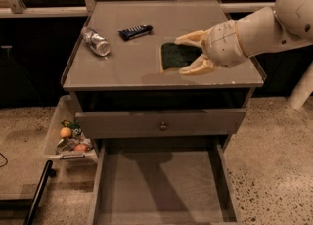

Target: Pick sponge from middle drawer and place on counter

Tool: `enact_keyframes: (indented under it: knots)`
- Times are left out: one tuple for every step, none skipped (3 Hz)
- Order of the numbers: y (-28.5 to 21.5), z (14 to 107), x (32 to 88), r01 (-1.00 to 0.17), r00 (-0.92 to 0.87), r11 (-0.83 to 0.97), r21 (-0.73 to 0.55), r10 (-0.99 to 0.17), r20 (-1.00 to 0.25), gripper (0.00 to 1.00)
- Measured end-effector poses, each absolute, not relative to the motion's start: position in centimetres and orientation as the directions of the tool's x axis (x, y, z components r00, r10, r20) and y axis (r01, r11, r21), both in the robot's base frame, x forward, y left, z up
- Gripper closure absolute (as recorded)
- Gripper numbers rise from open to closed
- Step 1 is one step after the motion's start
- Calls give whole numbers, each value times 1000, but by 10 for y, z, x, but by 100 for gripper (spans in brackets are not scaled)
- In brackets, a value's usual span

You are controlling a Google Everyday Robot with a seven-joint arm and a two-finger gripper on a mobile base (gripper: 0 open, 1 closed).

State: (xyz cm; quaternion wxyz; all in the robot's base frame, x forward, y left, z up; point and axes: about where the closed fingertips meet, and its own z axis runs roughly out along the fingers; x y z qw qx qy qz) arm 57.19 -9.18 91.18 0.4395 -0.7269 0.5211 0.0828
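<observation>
The sponge (175, 55), dark green face toward the camera, is held upright between the two pale fingers of my gripper (180, 56). The gripper is shut on the sponge and reaches in from the right over the right part of the grey counter (127, 67), clearly above its surface. A faint shadow lies on the counter to the sponge's left. The middle drawer (161, 185) is pulled wide open below, and its flat grey floor is bare.
A dark blue snack-bar wrapper (135, 32) and a crushed clear bottle (96, 42) lie on the counter's back left. A closed drawer front with a round knob (161, 123) sits above the open drawer. A bin of small items (68, 138) stands on the floor at left.
</observation>
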Motion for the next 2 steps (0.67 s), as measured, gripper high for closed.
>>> enact_keyframes:
  knots:
    - [-94, 907, 610, -846, 411, -15, -533, -656, -633, 100]
    - [-91, 895, 639, -873, 370, 32, -487, -608, -703, 100]
